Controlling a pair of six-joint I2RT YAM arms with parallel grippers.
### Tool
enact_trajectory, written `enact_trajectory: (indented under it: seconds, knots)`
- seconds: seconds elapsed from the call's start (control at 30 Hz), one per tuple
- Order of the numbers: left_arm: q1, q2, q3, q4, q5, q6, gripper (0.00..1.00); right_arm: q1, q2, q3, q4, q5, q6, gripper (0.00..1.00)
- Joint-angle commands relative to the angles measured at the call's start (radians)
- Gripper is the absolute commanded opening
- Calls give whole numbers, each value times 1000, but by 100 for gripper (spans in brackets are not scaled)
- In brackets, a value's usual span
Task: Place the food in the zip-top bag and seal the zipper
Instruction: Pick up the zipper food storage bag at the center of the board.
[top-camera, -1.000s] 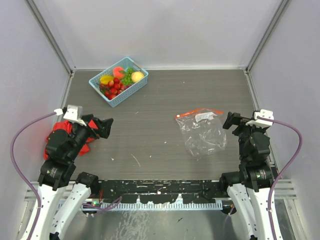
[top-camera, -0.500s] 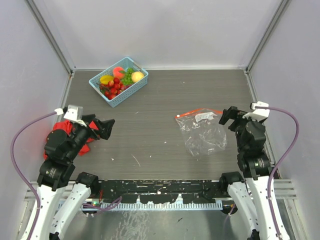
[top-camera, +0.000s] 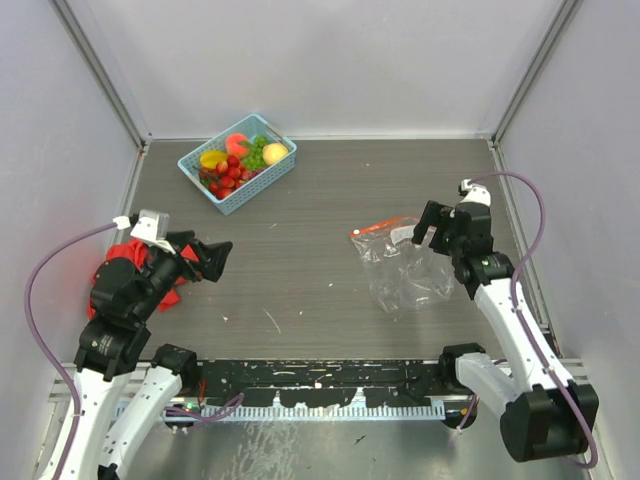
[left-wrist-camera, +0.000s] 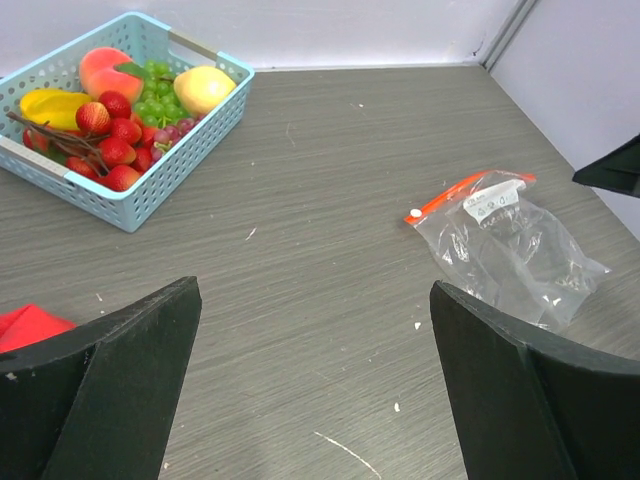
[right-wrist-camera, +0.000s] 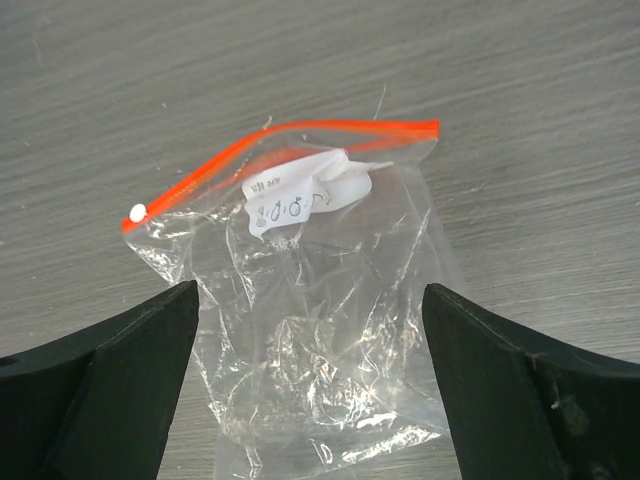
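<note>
small toy fruits (top-camera: 238, 160) all in light-blue mesh basket (top-camera: 262, 184), well left of clear wrinkly zip-top bag (top-camera: 403, 265) | bag empty | right tool (top-camera: 437, 225) over bag, left tool (top-camera: 205, 256) well left of it, both wide open, empty | filling, sealing pending

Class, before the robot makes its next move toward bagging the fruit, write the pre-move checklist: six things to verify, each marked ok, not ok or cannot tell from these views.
1. Right gripper open and empty: ok, jaws wide apart.
2. Right gripper aimed at the zip-top bag: ok, the bag is centred in its wrist view.
3. Bag clear of other things: ok, it lies alone on the table, no fruit in it.
4. Zipper open at the mouth: cannot tell.
5. Food gathered in one place: ok, all in the blue basket.
6. Left gripper open and empty: ok.
</note>
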Motion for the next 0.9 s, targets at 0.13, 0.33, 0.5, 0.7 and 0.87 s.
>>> enact_trajectory:
  seconds: [0.13, 0.33, 0.5, 0.7, 0.87]
  knots:
    - [-12, 14, 21, 10, 3, 21, 98, 11, 191, 61, 104, -7, 54, 93]
    - [-16, 17, 18, 6, 3, 20, 98, 43, 327, 97, 143, 18, 51, 90]
    - [-23, 14, 16, 3, 3, 22, 98, 61, 428, 125, 162, 46, 46, 84]
    - [-22, 15, 15, 3, 5, 23, 98, 69, 549, 166, 184, 61, 22, 76]
    - [-24, 22, 15, 3, 5, 26, 98, 74, 618, 195, 184, 69, -2, 63]
